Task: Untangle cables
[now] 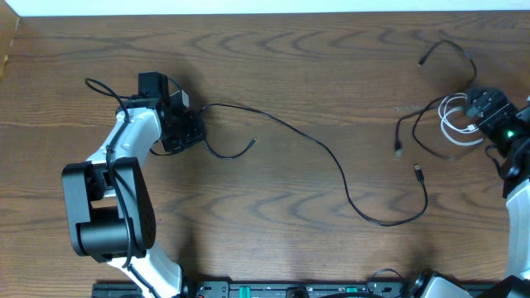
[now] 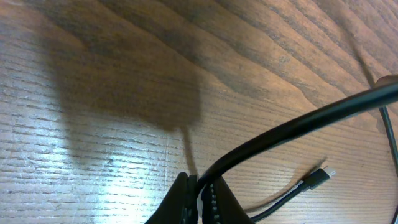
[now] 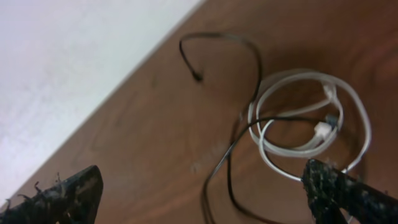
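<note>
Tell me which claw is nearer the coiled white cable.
Right. The right claw hangs open just over the white cable; the left claw sits far across the table, shut on the long black cable.

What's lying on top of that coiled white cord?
A thin black cord crosses over the white cord's loops. One finger of the open right gripper hides part of the coil.

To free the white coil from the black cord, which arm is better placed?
Right. The right claw, open, hangs over the white cable, where a black cord crosses its loops. The left claw is shut on the long black cable far across the table.
</note>
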Motion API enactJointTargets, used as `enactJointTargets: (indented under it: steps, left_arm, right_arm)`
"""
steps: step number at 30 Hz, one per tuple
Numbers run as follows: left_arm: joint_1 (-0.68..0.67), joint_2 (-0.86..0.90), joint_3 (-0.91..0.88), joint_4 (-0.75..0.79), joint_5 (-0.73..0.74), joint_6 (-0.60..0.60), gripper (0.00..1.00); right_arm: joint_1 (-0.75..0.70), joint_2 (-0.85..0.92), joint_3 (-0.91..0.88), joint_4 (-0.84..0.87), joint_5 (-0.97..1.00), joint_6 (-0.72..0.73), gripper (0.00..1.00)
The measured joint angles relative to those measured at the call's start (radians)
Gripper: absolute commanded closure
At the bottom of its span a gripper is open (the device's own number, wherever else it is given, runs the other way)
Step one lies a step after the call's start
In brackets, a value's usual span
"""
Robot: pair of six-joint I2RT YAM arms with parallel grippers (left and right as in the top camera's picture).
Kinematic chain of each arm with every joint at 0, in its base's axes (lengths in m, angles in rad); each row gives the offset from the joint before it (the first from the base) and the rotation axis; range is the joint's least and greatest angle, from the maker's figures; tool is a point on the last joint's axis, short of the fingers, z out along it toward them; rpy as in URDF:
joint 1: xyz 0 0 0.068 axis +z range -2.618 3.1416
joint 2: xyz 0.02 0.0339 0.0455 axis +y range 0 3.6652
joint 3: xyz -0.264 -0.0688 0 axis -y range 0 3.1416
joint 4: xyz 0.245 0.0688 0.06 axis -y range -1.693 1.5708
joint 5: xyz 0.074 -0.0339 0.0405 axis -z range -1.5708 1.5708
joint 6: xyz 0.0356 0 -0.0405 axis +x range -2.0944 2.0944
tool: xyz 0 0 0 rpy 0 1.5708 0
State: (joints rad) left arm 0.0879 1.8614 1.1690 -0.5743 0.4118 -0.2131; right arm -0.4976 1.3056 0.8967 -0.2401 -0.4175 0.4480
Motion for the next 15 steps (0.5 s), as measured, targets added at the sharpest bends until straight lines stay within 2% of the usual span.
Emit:
enactJointTargets:
  steps: [10, 15]
  left_arm:
    - [0.0, 0.0, -0.034, 0.036, 0.0, 0.0, 0.92]
    - [-0.006, 0.0, -0.034, 0.044, 0.0, 0.0, 0.92]
  right_arm:
    - [0.153, 0.003, 0.0, -0.19, 0.02, -0.011, 0.01]
    - [0.262, 0.01, 0.0, -0.216, 0.061, -0.012, 0.01]
